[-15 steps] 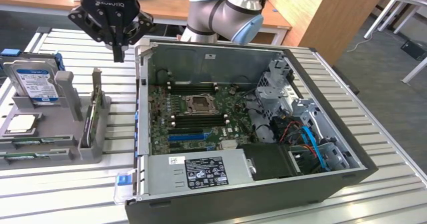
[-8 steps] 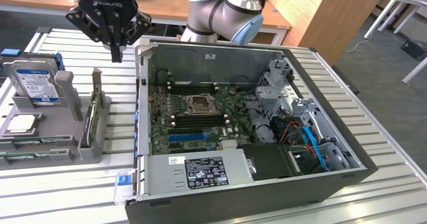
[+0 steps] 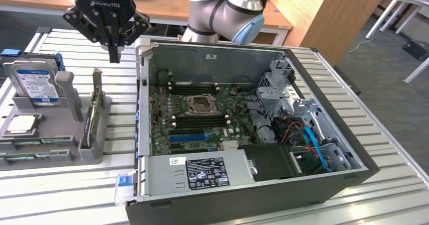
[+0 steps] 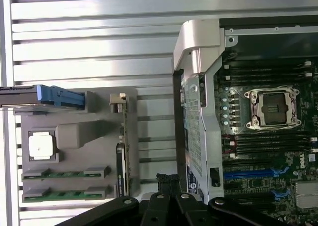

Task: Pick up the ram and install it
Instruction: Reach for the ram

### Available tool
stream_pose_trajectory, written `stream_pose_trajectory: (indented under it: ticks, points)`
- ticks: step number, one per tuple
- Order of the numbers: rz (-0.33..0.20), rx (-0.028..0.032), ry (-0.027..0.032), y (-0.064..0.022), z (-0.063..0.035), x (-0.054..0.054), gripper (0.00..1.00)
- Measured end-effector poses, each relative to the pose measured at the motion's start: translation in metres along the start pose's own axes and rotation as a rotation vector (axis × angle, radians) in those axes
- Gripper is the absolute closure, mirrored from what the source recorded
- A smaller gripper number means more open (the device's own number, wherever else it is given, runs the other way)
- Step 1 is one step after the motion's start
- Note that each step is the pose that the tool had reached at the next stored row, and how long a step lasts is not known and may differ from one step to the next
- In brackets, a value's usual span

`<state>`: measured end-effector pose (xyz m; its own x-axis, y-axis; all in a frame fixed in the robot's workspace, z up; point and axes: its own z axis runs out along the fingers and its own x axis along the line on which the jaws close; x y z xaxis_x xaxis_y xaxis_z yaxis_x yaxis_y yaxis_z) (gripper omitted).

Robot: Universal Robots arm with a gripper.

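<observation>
Two ram sticks, thin green boards, lie side by side in the grey holder point(image 3: 80, 152) at the exterior view's left: one ram stick point(image 3: 33, 143) point(image 4: 64, 175) and a second ram stick point(image 3: 33, 156) point(image 4: 64, 192) beside it. My gripper point(image 3: 114, 54) point(image 4: 168, 182) hangs well above the table, over the gap between the holder and the open computer case point(image 3: 348, 175). Its fingers are shut together with nothing between them. The motherboard's dark memory slots point(image 3: 201, 119) point(image 4: 268, 144) flank the CPU socket point(image 3: 200, 104) point(image 4: 274, 107).
The holder also carries a hard drive point(image 3: 37, 84), a CPU chip point(image 3: 20, 124) point(image 4: 40, 146) and an upright green card with a metal bracket point(image 3: 97, 109) point(image 4: 124, 146). The case's raised side wall point(image 3: 142, 104) stands between holder and motherboard. A power supply point(image 3: 201, 172) fills the case's near end.
</observation>
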<state>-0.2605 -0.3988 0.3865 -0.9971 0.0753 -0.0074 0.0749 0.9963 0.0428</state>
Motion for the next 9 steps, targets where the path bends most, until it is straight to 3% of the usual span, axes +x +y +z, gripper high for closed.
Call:
stream_pose_trajectory:
  ticks: [9]
  points:
    - [0.0, 0.0001, 0.001, -0.0006, 0.0007, 0.0077, 0.89]
